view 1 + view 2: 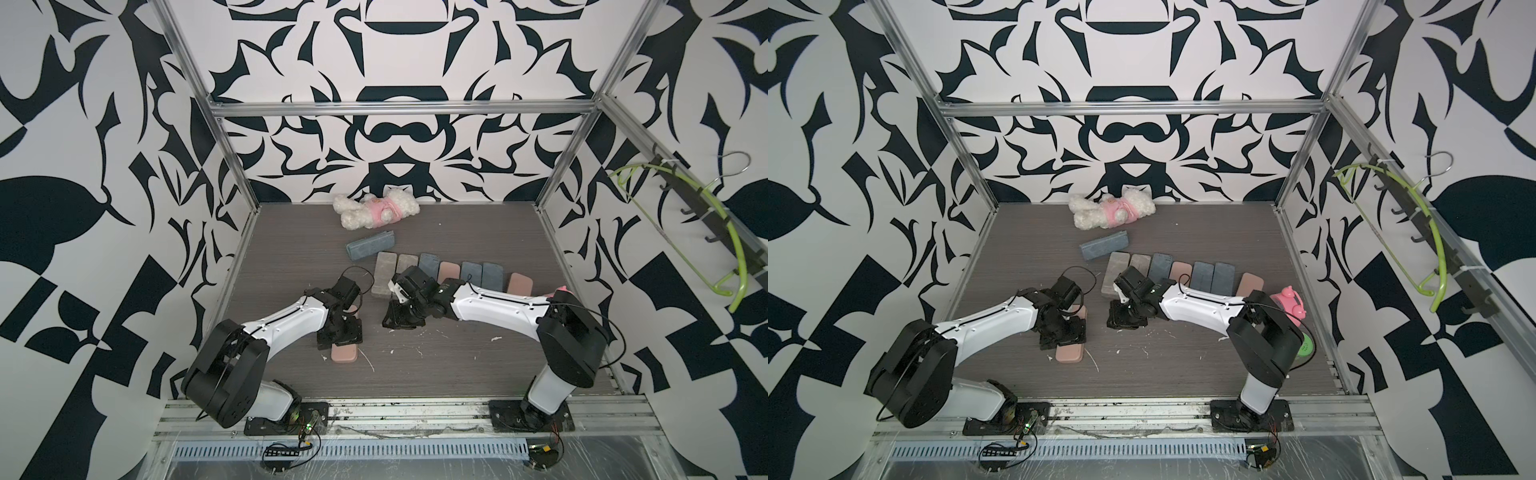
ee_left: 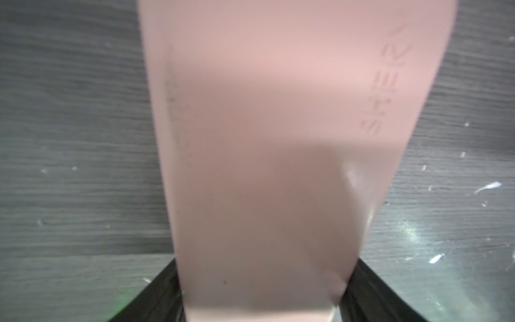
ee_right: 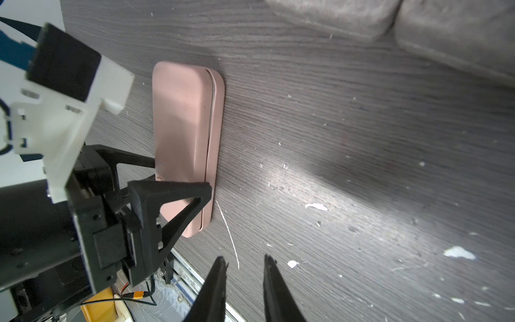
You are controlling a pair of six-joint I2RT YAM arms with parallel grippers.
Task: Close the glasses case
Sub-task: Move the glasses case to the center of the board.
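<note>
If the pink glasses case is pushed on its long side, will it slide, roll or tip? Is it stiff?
The pink glasses case lies flat on the table, so it would probably slide, not roll or tip. Its matte skin may drag slightly. A crease beside the left gripper hints at a yielding shell.

Black-and-white patterned walls [image 1: 395, 137] are enclosing the cell on three sides, with aluminium frame bars [image 1: 399, 109] running along them. A grey wood-grain floor [image 1: 457, 232], flecked white, is catching glare. At 3 o'clock, a hook rail [image 1: 702, 210] is carrying a green hanger [image 1: 742, 257].
</note>
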